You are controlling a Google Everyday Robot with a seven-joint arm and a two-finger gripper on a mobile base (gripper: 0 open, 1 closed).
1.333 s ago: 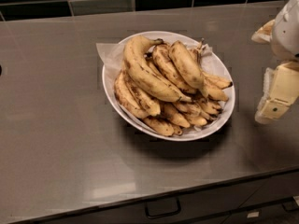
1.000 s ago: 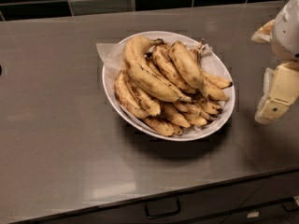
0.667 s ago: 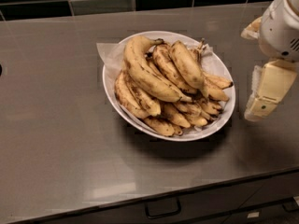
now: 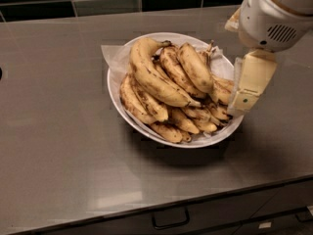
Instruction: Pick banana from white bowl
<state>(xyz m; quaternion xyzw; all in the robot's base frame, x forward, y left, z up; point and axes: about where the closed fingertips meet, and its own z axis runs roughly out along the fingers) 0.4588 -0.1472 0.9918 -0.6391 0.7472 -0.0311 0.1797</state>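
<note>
The white bowl (image 4: pixel 116 102) stands in the middle of the grey counter, lined with white paper and piled with several bananas. The banana (image 4: pixel 195 67), thick, fairly straight, freckled and dark-tipped, lies on top of the pile toward the right. A long, curved banana (image 4: pixel 151 77) lies to its left, with a slimmer brown-mottled one (image 4: pixel 172 68) between them. My gripper (image 4: pixel 243 103) hangs at the right, its cream tip over the bowl's right rim, just right of the banana and not touching it.
Dark tiles (image 4: pixel 102 4) run along the back of the counter. The counter's front edge and a drawer handle (image 4: pixel 170 220) lie below. A small dark object (image 4: pixel 1 73) shows at the left edge.
My gripper has moved left from beside the bowl and now overlaps its right rim. The bananas and the bowl have not moved.
</note>
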